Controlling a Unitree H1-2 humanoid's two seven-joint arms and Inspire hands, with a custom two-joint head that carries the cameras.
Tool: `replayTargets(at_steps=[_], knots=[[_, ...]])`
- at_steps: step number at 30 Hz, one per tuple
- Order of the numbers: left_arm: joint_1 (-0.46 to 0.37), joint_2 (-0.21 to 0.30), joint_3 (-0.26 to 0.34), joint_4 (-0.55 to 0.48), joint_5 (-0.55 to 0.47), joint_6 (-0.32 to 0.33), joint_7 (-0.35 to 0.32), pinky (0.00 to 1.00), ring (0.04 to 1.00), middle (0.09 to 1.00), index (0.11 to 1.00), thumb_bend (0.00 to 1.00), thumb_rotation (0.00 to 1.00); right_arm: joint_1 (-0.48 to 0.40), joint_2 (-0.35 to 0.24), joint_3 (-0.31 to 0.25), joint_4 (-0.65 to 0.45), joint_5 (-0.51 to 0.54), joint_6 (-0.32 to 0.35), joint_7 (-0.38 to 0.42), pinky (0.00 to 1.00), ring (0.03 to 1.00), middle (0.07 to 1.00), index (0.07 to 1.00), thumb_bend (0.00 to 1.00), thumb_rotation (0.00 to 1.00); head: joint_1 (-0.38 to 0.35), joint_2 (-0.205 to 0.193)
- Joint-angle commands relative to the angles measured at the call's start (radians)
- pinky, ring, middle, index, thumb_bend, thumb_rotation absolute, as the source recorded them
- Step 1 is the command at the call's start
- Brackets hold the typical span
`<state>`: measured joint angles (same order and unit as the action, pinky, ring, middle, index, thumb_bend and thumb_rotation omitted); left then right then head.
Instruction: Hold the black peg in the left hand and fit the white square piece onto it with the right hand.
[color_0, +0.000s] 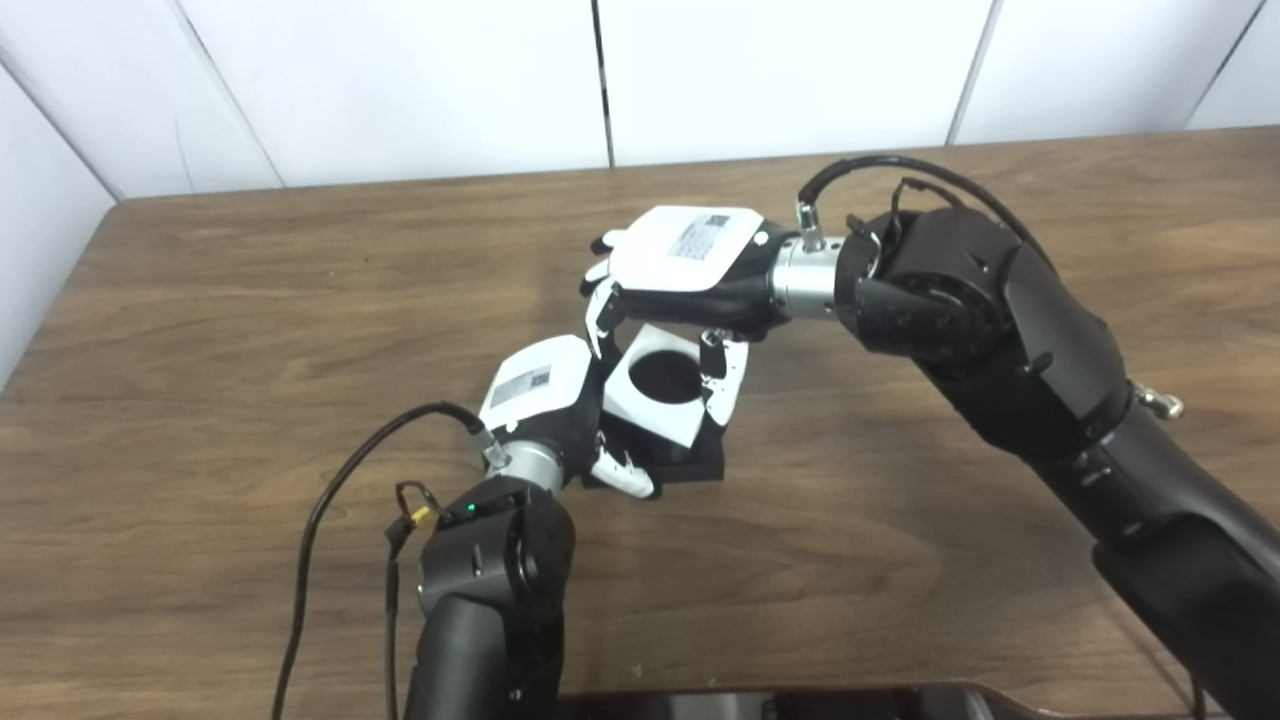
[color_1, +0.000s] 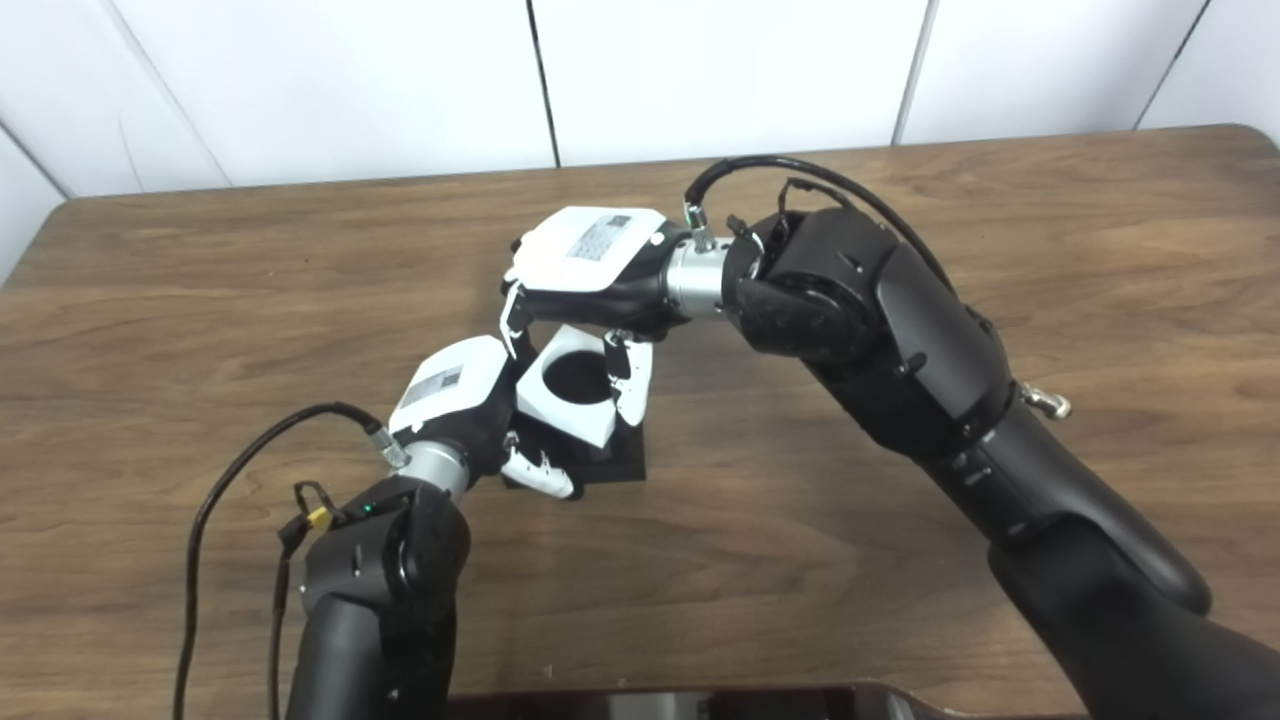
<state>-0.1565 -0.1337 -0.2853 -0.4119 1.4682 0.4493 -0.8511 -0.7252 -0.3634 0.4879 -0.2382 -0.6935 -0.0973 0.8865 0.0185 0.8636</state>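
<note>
My right hand (color_0: 690, 265): it reaches in from the right, palm down, its white back plate facing up, and it grips the white square piece from above.
My right fingers (color_0: 602, 318): they curl down over the piece's far left edge, while the thumb presses its right side, so the piece is pinched between them.
White square piece (color_0: 655, 395): tilted, with its round dark hole facing up; it sits right above the black base and I cannot tell whether the hole is already seated over the peg.
My left hand (color_0: 560, 410): it comes up from the bottom left and is closed on the black peg, steadying its base at the left side; a white fingertip lies along the front edge of the base.
Black peg (color_0: 690, 462): only its dark square base shows clearly, under and just in front of the white piece; the upright part is hidden by the piece and my fingers.
Table (color_0: 250, 330): brown wood grain, carrying the base near its middle.
Wall (color_1: 700, 70): white panels behind the table's far edge.
</note>
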Motion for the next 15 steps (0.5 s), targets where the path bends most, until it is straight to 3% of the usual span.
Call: replayTargets(at_steps=[1,2,3,4,6,9,15], knots=[[-0.009,-0.013,-0.011,-0.016,-0.007,-0.018,-0.019,0.91,0.897,0.8,0.483,0.52,0.05,-0.041,-0.008,-0.019,-0.011,0.001,-0.018,-0.034,1.0,0.901,0.762,0.488,0.53,0.14,0.001,0.0],[-0.009,-0.012,-0.011,-0.015,-0.009,-0.019,-0.018,0.9,0.894,0.801,0.484,0.52,0.05,-0.042,-0.008,-0.019,-0.014,0.003,-0.011,-0.027,1.0,0.902,0.762,0.49,0.52,0.14,0.001,0.0],[-0.009,-0.011,-0.011,-0.014,-0.009,-0.021,-0.017,0.9,0.891,0.801,0.484,0.52,0.05,-0.044,-0.008,-0.019,-0.018,0.005,-0.002,-0.018,1.0,0.903,0.764,0.521,0.62,0.17,0.001,0.0],[-0.008,-0.01,-0.011,-0.012,-0.008,-0.021,-0.017,0.89,0.889,0.802,0.484,0.52,0.05,-0.046,-0.008,-0.018,-0.021,0.006,0.007,-0.009,1.0,0.904,0.767,0.584,0.81,0.21,0.003,-0.001],[-0.008,-0.01,-0.01,-0.009,-0.01,-0.021,-0.016,0.89,0.891,0.804,0.484,0.52,0.05,-0.052,-0.01,-0.017,-0.03,0.01,0.026,0.014,1.0,0.91,0.778,0.657,0.95,0.28,0.005,-0.002],[-0.007,-0.01,-0.009,-0.006,-0.01,-0.02,-0.014,0.88,0.889,0.802,0.484,0.52,0.05,-0.065,-0.014,-0.019,-0.037,0.011,0.047,0.045,1.0,0.936,0.828,0.759,1.0,0.38,0.008,-0.002],[-0.01,-0.012,-0.005,-0.002,-0.004,-0.017,-0.019,0.9,0.897,0.801,0.483,0.52,0.05,-0.077,-0.014,-0.031,-0.043,0.023,0.076,0.065,1.0,0.969,0.881,0.826,1.0,0.47,0.006,-0.005]])
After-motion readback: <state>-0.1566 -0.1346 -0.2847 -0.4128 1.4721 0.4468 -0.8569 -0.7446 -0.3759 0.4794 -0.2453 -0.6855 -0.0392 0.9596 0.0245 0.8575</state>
